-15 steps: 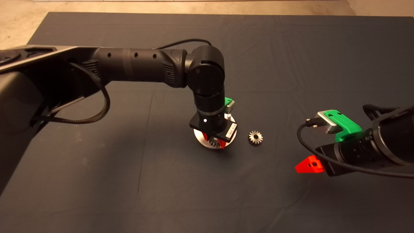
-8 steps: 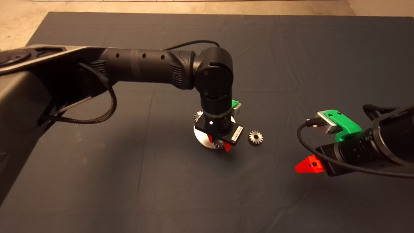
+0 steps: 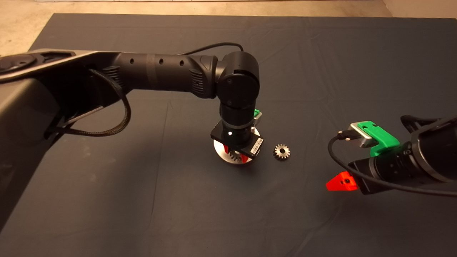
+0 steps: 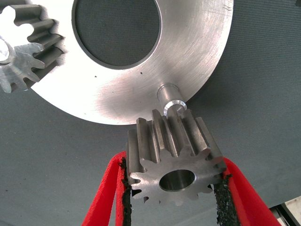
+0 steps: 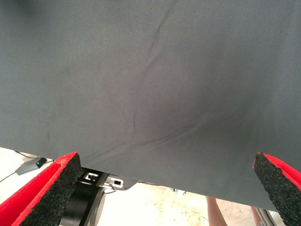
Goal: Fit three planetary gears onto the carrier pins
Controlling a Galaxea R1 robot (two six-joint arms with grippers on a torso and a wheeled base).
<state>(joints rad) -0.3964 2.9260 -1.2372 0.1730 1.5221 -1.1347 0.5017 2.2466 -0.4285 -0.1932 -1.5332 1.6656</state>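
My left gripper [image 3: 235,155] hangs over the near side of the silver disc [image 3: 219,151], shut on one planetary gear [image 4: 175,141]. That gear is held between the red fingers [image 4: 109,188] just beside a bare carrier pin [image 4: 170,98], its centre hole off the pin. A second gear [image 4: 24,52] sits on the disc [image 4: 122,94] at the other side of its large centre hole. Another gear [image 3: 281,151] lies loose on the mat, right of the disc. My right gripper [image 3: 341,182] waits at the lower right, open and holding nothing.
The dark mat [image 3: 142,200] covers the table, with pale floor [image 3: 21,25] past its far and left edges. The right wrist view shows bare mat [image 5: 150,84] and floor beyond its edge.
The left gripper with its gear swung a little right half a second ago and has come back left over the disc's near edge. The right arm and loose gear have not moved.
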